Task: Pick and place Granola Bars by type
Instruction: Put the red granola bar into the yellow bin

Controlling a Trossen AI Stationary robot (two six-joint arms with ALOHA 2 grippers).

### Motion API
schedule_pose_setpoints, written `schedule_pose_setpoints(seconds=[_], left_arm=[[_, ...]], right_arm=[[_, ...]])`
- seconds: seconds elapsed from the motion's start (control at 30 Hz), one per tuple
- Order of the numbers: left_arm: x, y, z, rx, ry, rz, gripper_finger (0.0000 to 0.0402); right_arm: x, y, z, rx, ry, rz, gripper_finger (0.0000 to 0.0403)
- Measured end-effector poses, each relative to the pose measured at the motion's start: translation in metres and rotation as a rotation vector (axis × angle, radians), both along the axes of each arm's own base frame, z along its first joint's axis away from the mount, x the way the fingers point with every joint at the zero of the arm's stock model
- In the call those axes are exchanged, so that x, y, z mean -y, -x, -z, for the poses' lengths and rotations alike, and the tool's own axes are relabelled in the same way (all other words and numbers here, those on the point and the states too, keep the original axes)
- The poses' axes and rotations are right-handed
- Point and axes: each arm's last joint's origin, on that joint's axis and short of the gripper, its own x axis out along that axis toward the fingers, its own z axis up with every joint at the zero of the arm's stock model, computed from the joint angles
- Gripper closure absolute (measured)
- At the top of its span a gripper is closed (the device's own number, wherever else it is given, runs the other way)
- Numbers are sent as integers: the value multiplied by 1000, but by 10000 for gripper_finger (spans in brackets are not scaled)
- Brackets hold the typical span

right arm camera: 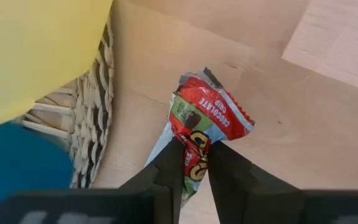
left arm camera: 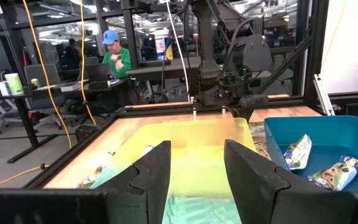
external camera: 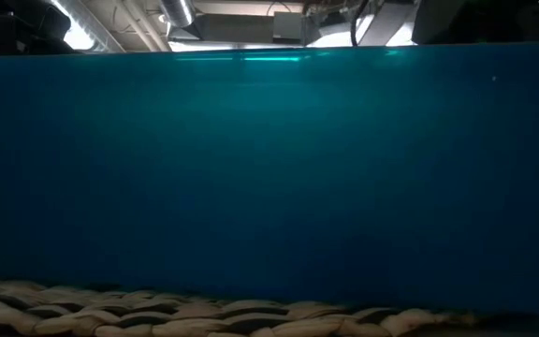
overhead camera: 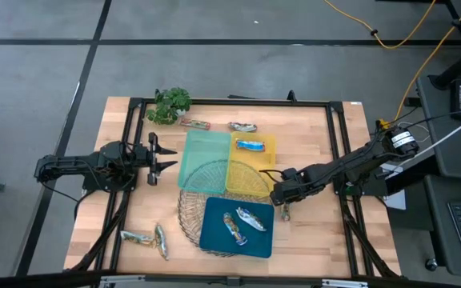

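The red granola bar (right arm camera: 204, 127) lies on the wooden table (overhead camera: 310, 128), just beside the woven mat (right arm camera: 95, 134) and the blue tray (overhead camera: 214, 240). The right gripper (right arm camera: 194, 163) pinches its lower end between nearly closed fingers. The left gripper (overhead camera: 164, 157) waits at the table's left side, fingers half open, holding nothing.

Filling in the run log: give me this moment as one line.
right hand: shut on red bar, on table beside yellow tray | left hand: waiting, left side | blue tray: two bars
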Motion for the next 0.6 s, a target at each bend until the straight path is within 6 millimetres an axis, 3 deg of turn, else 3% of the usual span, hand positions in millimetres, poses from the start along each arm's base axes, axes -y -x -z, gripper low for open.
schedule_pose_setpoints(seconds=[0.4,0.6], left_arm=[[0,0,0,1,0,0,258],[0,0,0,0,0,0,258]], right_arm=[[-1,0,0,-11,-34,-8,333],[0,4,-11,27,-46,-9,333]])
